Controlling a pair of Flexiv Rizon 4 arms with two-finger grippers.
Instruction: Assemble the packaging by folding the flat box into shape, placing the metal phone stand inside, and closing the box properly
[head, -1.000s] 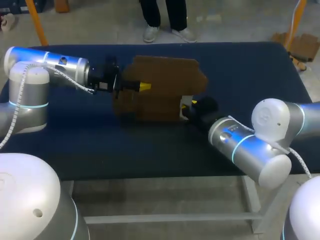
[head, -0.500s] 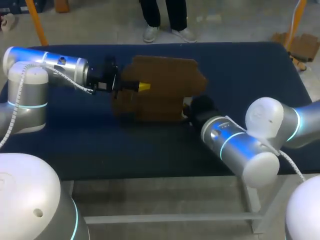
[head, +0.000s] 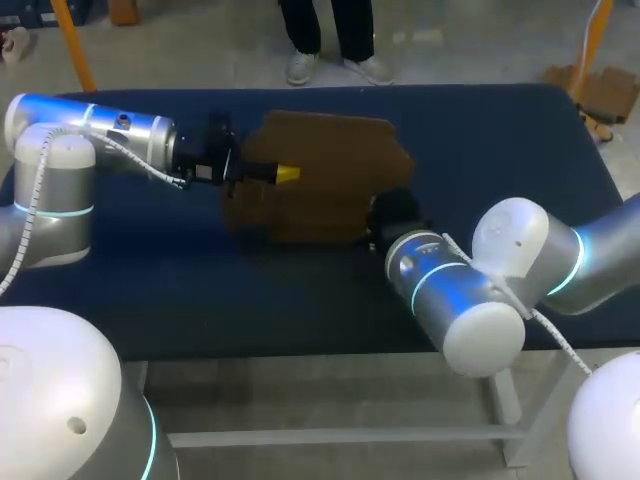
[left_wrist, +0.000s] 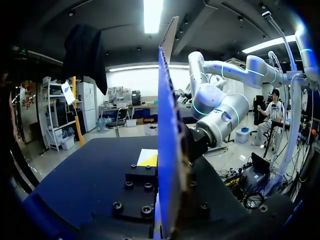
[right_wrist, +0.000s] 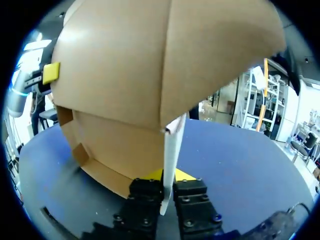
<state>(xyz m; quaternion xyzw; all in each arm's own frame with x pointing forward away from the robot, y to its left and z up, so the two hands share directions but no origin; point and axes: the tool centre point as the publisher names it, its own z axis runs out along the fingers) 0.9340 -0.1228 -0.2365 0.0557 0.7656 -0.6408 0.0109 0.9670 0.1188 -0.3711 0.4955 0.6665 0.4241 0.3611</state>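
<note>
The brown cardboard box (head: 325, 175) stands part-folded in the middle of the table. My left gripper (head: 283, 174) comes in from the left and is shut on the box's left panel, one yellow tip showing on its outer face. In the left wrist view that panel (left_wrist: 167, 130) stands edge-on between the fingers of the left gripper (left_wrist: 162, 161). My right gripper (head: 378, 218) is at the box's near right corner. In the right wrist view a thin flap (right_wrist: 172, 150) runs down between the right gripper's (right_wrist: 168, 176) fingers, which press it from both sides. No phone stand is in view.
The dark blue tabletop (head: 490, 150) spreads out around the box, with bare surface to the right and along the front edge. My right arm's elbow (head: 470, 300) hangs over the front right of the table.
My right arm has swung left toward the box and its fingers have closed in on the flap. The left arm and the box have stayed put.
</note>
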